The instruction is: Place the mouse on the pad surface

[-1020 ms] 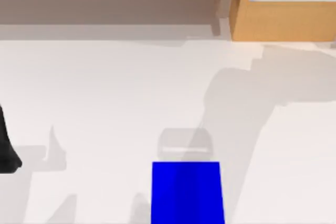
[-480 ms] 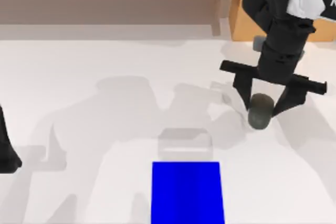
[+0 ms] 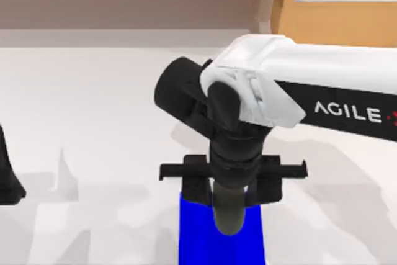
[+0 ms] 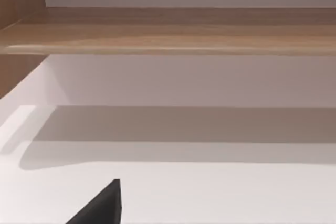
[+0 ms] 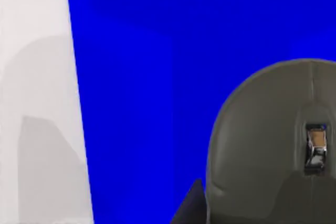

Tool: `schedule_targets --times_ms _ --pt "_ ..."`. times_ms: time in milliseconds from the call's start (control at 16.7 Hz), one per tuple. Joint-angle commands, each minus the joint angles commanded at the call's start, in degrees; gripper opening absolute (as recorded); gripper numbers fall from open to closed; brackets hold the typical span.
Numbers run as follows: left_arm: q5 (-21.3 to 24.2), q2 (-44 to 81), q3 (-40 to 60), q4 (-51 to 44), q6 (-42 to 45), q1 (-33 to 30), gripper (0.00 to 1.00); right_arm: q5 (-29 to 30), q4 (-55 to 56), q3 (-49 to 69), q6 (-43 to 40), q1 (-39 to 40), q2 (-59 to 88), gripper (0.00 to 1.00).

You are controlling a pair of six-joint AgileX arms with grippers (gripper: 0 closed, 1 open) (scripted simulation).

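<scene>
Left gripper [image 3: 7,181]: parked at the table's [image 3: 93,103] left edge, well apart from the right gripper; grip cannot be told.
Pad [image 3: 192,240]: blue, directly beneath the right gripper.
Mouse [image 3: 228,218]: olive-grey, between the right gripper's fingers, over the pad; contact with the pad appears unsettled.
Right gripper [image 3: 229,200]: pointing down, clenched on the mouse.

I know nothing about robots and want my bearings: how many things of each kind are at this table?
mouse, grey: 1
pad, blue: 1
robot hands: 2, the right hand holding the mouse over the pad, the left hand at the table's left edge
Total: 4
</scene>
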Motion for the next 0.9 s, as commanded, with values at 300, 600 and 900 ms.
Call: schedule_targets --times_ms 300,600,900 --pt "0.0 0.0 0.0 0.0 0.0 0.0 1.0 0.6 0.3 -0.1 1.2 1.7 -0.8 0.0" --pt "0.0 0.0 0.0 0.0 0.0 0.0 1.0 1.1 1.4 0.0 1.1 1.6 -1.0 0.0" --pt "0.0 0.0 0.0 0.0 0.0 0.0 1.0 3.1 5.2 0.3 0.2 2.5 -2.2 0.0"
